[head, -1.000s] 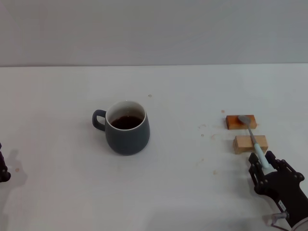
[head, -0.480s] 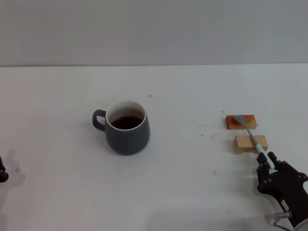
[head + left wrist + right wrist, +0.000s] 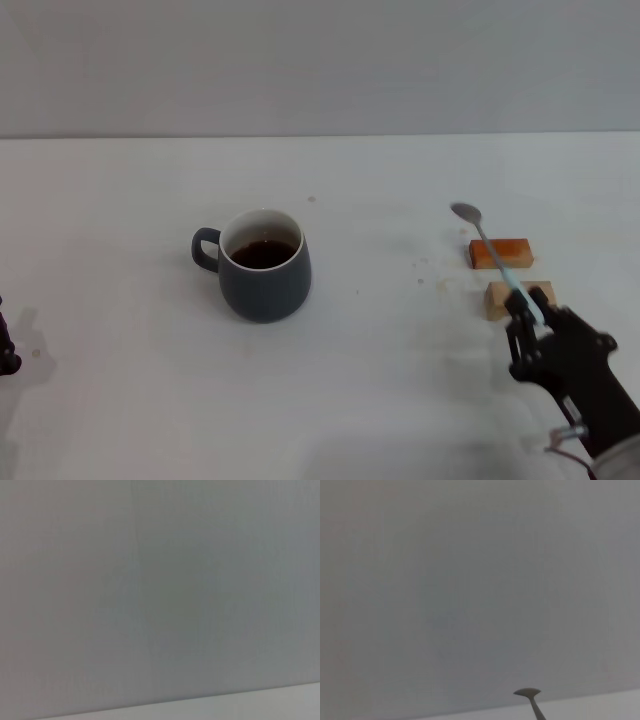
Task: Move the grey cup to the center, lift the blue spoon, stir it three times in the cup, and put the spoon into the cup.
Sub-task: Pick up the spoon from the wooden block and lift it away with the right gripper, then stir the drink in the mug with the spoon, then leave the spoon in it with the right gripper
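The grey cup (image 3: 264,267) stands near the middle of the white table, handle to the left, with dark liquid inside. My right gripper (image 3: 528,312) at the lower right is shut on the pale-blue handle of the blue spoon (image 3: 487,245). The spoon is lifted off the blocks and points up and away, its metal bowl (image 3: 466,211) in the air. The bowl also shows in the right wrist view (image 3: 527,693). My left gripper (image 3: 5,355) is only just in view at the left edge, far from the cup.
Two small wooden blocks lie at the right: an orange-brown one (image 3: 500,253) and a pale one (image 3: 508,297), just beyond my right gripper. The white table (image 3: 400,380) ends at a grey wall at the back. The left wrist view shows only grey wall and a strip of white table.
My right gripper has closed on the spoon handle and lifted it. The spoon's bowl has left the orange-brown block and risen up and leftward. The cup has not moved.
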{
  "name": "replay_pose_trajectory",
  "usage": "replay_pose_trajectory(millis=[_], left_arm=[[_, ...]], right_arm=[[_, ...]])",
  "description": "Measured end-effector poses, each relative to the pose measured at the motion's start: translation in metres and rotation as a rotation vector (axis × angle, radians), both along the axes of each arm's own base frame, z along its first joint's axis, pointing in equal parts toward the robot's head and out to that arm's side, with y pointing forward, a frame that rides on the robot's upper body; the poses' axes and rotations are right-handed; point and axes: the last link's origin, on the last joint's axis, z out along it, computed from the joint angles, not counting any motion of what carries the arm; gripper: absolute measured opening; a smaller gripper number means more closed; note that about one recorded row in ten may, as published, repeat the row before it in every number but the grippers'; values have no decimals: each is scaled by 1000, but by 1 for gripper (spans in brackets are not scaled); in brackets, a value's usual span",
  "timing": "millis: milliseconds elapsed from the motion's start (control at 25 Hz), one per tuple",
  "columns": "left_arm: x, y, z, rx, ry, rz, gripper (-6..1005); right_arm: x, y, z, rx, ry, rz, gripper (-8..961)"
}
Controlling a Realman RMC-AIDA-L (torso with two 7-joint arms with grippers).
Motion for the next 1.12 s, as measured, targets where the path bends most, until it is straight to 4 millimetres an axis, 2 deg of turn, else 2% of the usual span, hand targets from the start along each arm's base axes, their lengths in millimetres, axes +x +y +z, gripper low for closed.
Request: replay_pose_trajectory(millis=[440, 640, 880, 1120], left_arm=[[-1, -2, 0, -3, 0, 4, -2], [-2, -4, -1, -4, 0, 8, -2], [-5, -10, 1, 5, 1, 17, -2], [-8, -14, 2, 5, 8, 27, -2]], right_arm=[[-47, 50, 8, -70, 18, 166, 159], [-61, 62, 4, -52, -46, 205, 159], [-68, 70, 2, -74, -46, 202, 159], [-91, 95, 12, -147, -28, 211, 159]])
